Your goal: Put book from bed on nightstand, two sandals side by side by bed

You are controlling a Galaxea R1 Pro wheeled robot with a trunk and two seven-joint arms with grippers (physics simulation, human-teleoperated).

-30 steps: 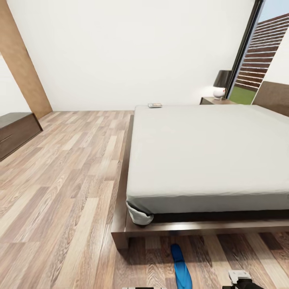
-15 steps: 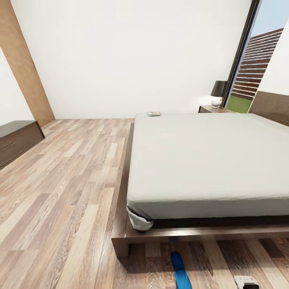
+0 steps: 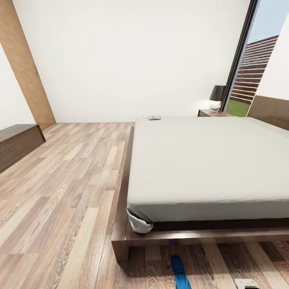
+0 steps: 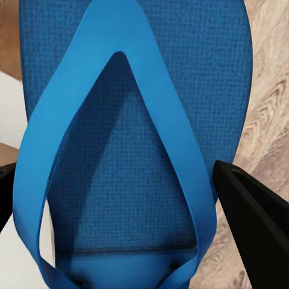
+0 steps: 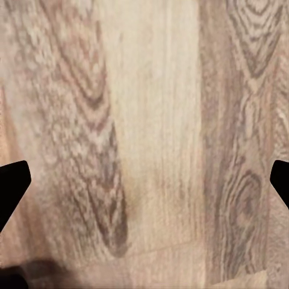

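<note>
Bed: the large low bed with a smooth light grey mattress (image 3: pixel 208 160) on a dark brown wooden platform frame serves as the landmark for everything below.
Book: the small thin light-grey-covered paperback (image 3: pixel 154 117) lies on the bed's far corner, near the nightstand end — not yet moved.
Nightstand: a low dark brown wooden cabinet (image 3: pixel 212 113) stands just beyond the bed's far side, carrying a small white lamp with a dark shade (image 3: pixel 217 98).
Sandal: one flat bright blue sandal with an oval sole (image 3: pixel 179 273) shows at the bed's near foot edge; in the left wrist view its blue thong strap (image 4: pixel 120 144) and textured sole sit between the dark fingers.
Left jaws: spread either side of the blue sandal (image 4: pixel 129 150); whether they actually grip it I cannot tell.
Right jaws: held wide apart over bare wood plank floor (image 5: pixel 150 138), holding nothing.
Progress: judging by the layout, neither part is finished — the book is on the bed and no pair lies side by side.
Surroundings: a long dark wooden dresser (image 3: pixel 18 144) stands well apart from the bed across open floor; the tall dark-framed window (image 3: pixel 249 64) rises behind the nightstand.
Obstacles: the route along the bed to the book looks open.
</note>
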